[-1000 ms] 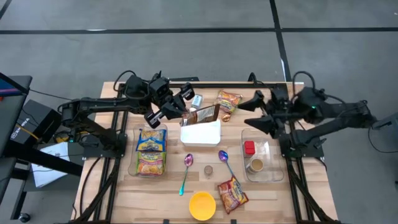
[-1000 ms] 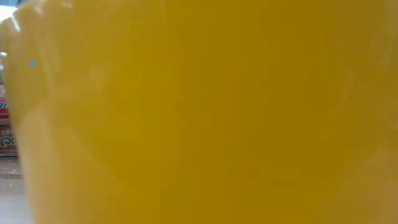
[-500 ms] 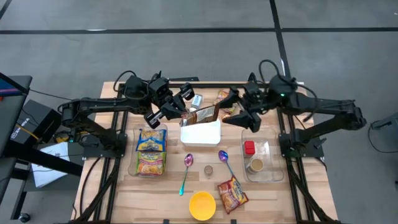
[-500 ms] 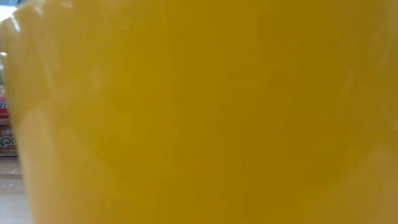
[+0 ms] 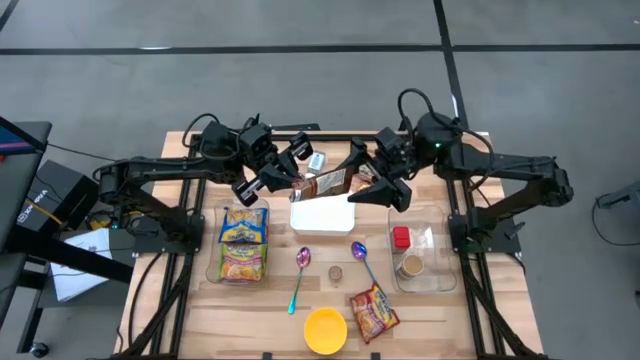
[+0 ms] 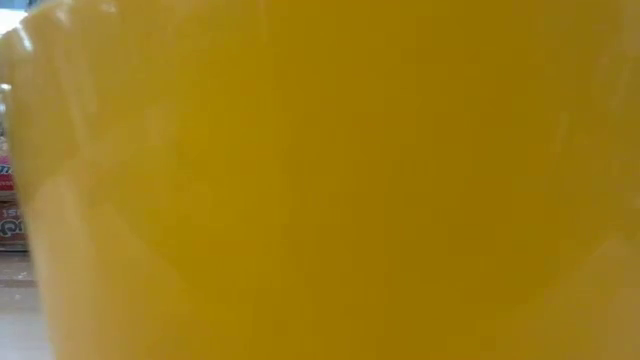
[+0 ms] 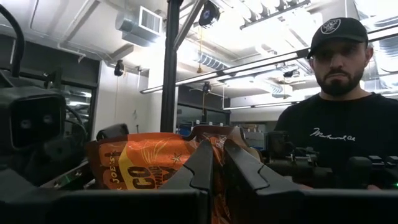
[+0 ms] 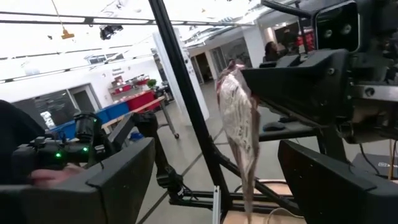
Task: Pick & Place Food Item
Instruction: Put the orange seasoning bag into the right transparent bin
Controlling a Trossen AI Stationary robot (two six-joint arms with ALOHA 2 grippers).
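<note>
My left gripper (image 5: 292, 176) is shut on a brown and orange snack packet (image 5: 327, 183) above the far rim of a white container (image 5: 322, 214). The packet also shows in the left wrist view (image 7: 146, 165). My right gripper (image 5: 370, 177) is open, just to the right of the packet. In the right wrist view the packet (image 8: 239, 124) stands edge-on ahead, between my two open fingers, and they touch nothing. A second orange packet lies mostly hidden under the right gripper. My left gripper pinches the packet's left end (image 7: 186, 163) between its two fingers, coming level from the table's left. The packet is lifted clear and stands on edge, its free end (image 5: 343, 180) toward the right gripper, hanging down in the right wrist view.
A yellow bowl (image 5: 325, 330) at the near edge fills the low view (image 6: 320, 180). A clear tray with noodle packets (image 5: 243, 243) stands at the left and a clear tray (image 5: 437, 283) at the right. Two spoons (image 5: 300, 275), another packet (image 5: 373, 310). A person (image 7: 339, 118) stands at the table's near side.
My right gripper has gone toward the table's left, from over the right tray to just beside the held packet, and stays open. The packet has kept its place.
</note>
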